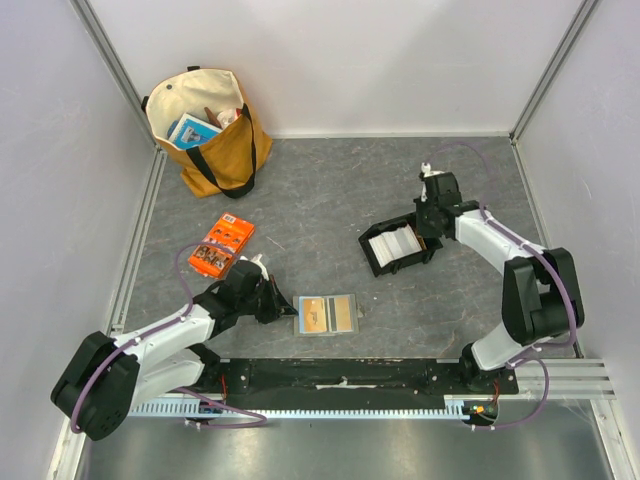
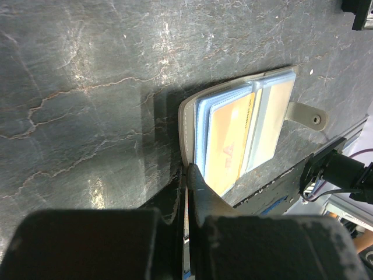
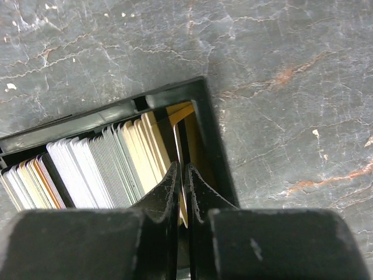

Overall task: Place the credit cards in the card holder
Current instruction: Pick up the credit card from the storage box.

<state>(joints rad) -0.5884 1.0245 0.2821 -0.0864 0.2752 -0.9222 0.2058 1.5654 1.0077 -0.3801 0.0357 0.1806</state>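
Stretched low along the lower left, left gripper (image 2: 187, 175) pinched almost shut on the edge of the open card holder (image 2: 256, 125) at bottom centre. Bent down at upper right, right gripper (image 3: 182, 175) closed on one tan of the credit cards (image 3: 93, 169) in black tray (image 3: 207, 128).

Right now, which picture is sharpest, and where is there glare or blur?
Top external: evenly lit and sharp, with soft shadows. Left wrist: glare washes out the open card holder, a dark shadow lies beside it, and the left gripper is blurred. Right wrist: the credit cards are crisp, the right gripper dark and out of focus.
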